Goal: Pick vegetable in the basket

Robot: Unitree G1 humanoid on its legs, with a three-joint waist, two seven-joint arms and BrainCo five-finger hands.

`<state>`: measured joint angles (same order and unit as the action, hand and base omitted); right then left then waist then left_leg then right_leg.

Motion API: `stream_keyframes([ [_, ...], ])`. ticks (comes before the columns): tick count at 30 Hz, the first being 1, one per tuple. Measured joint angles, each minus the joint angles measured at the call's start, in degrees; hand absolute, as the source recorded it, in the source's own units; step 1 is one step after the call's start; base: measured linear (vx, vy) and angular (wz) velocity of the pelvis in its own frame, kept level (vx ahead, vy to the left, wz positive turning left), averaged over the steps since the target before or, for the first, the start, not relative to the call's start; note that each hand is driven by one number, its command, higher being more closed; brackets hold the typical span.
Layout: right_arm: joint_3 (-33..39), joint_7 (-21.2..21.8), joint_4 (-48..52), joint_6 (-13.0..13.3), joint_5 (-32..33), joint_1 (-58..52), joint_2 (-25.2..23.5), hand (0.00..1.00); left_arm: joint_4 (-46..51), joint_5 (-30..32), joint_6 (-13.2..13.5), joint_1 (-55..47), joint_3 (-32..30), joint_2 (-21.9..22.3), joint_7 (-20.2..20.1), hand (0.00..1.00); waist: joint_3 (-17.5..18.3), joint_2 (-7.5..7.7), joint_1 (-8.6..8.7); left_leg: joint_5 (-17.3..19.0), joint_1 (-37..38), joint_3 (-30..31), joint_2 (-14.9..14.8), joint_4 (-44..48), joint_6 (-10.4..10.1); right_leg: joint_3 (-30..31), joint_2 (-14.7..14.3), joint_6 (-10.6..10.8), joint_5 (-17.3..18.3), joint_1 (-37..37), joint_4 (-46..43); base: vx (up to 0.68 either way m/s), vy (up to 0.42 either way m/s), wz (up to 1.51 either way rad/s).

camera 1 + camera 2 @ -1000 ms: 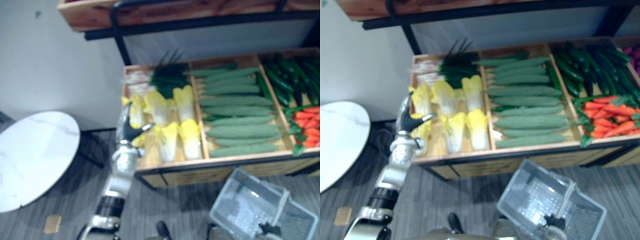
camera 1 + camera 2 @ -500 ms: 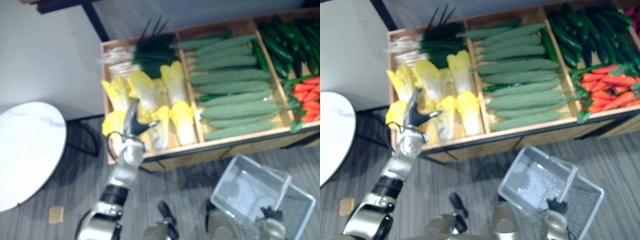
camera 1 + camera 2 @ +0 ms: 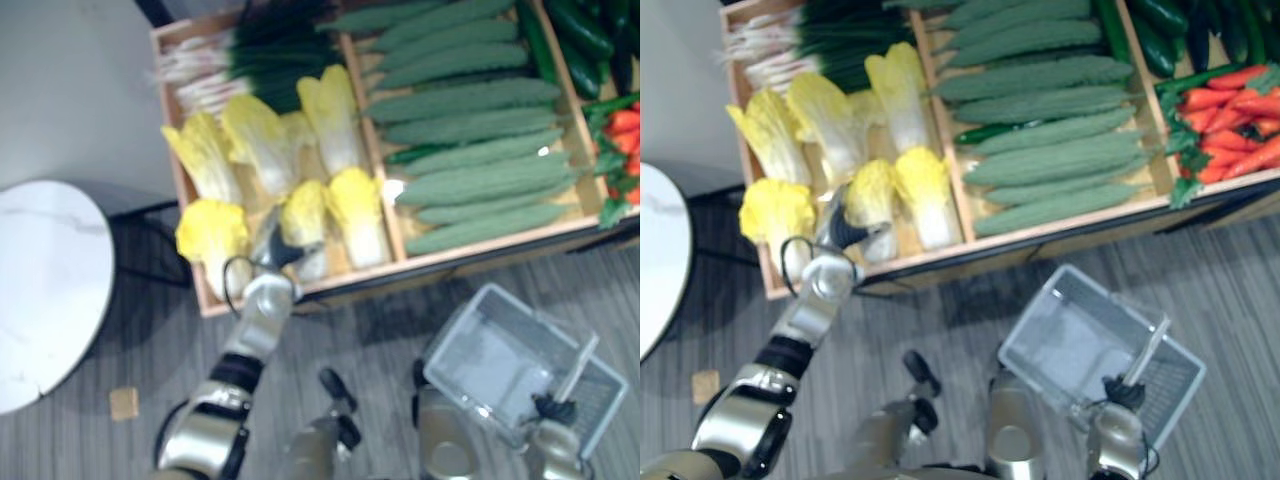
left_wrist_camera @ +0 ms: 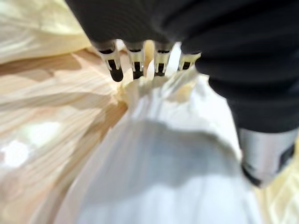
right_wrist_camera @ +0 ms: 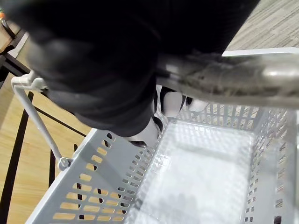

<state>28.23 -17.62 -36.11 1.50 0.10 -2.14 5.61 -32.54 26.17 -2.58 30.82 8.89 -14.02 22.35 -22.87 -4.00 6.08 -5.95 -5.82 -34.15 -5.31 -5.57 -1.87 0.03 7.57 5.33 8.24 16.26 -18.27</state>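
Left hand (image 3: pixel 272 252) is at the front of the wooden produce stand's (image 3: pixel 1040 232) left compartment, over the pale stem end of a napa cabbage (image 4: pixel 163 163). Left wrist view: fingers (image 4: pixel 135 60) are straight, their tips touching the cabbage where it meets the wood bottom, thumb out on the cabbage's other side. The hand is not closed around it, and the cabbage lies flat in the compartment among other yellow-leafed napa cabbages (image 3: pixel 255 130).

Green onions (image 3: pixel 240 55) are at the back of the same compartment. Long bumpy green gourds (image 3: pixel 470 100) fill the middle compartment. Carrots (image 3: pixel 1240 100) and dark green cucumbers (image 3: pixel 1160 20) are in the right one.

Right hand (image 3: pixel 1120 392) is low on the robot's right, curled round the basket handle (image 5: pixel 243 77). It carries the grey slotted plastic basket (image 5: pixel 88 186) above the floor in front of the stand. No vegetable is in the basket.

Round white table (image 3: pixel 40 290) stands to the left of the stand, well apart from the basket.
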Motion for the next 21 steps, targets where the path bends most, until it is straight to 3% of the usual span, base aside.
stream_keyframes([
  [4, -0.2, -0.7, 0.2, 0.0, 0.0, 0.3, 0.1, 1.0, -4.8, 3.8, -0.1, 3.7, 0.4, -0.7, 2.3, 1.0, -0.3, -0.25, -0.09, 0.1, -0.5, -1.3, -0.1, 0.0, -0.2, 0.7, -0.1, 0.0, 0.0, 1.2, -0.4, 0.05, -0.045, -0.07],
  [13, -2.9, -0.8, -0.4, 0.2, 0.0, 2.4, 0.9, 1.0, -8.3, 4.4, 0.0, 8.2, 0.3, -2.6, 2.4, 1.0, -1.0, 0.04, 0.0, 0.3, -1.1, -1.5, 0.0, 0.0, -0.3, 1.5, -0.2, 0.4, -0.2, 2.1, -0.1, 0.06, -0.053, -0.04],
  [19, -4.0, -0.7, -1.2, 0.2, 0.0, 2.6, 1.0, 1.0, -7.6, 4.3, 0.0, 7.8, 2.5, -2.4, 2.2, 1.0, -1.2, 0.33, 0.58, 0.3, 0.6, 0.4, -0.1, 0.0, -0.4, -0.6, 0.0, 0.7, -0.4, -2.0, 2.4, 0.08, -0.045, 0.15],
  [21, -4.0, -0.6, -2.9, 0.4, 0.0, 2.6, 1.0, 1.0, -3.7, 3.9, -0.1, 5.6, 3.2, -2.4, 1.3, 1.0, -1.4, 1.07, 1.43, 0.4, 2.3, 2.1, -0.1, 0.0, -0.5, -2.3, 0.3, 0.8, -0.4, -5.2, 3.6, 0.09, -0.023, 0.34],
])
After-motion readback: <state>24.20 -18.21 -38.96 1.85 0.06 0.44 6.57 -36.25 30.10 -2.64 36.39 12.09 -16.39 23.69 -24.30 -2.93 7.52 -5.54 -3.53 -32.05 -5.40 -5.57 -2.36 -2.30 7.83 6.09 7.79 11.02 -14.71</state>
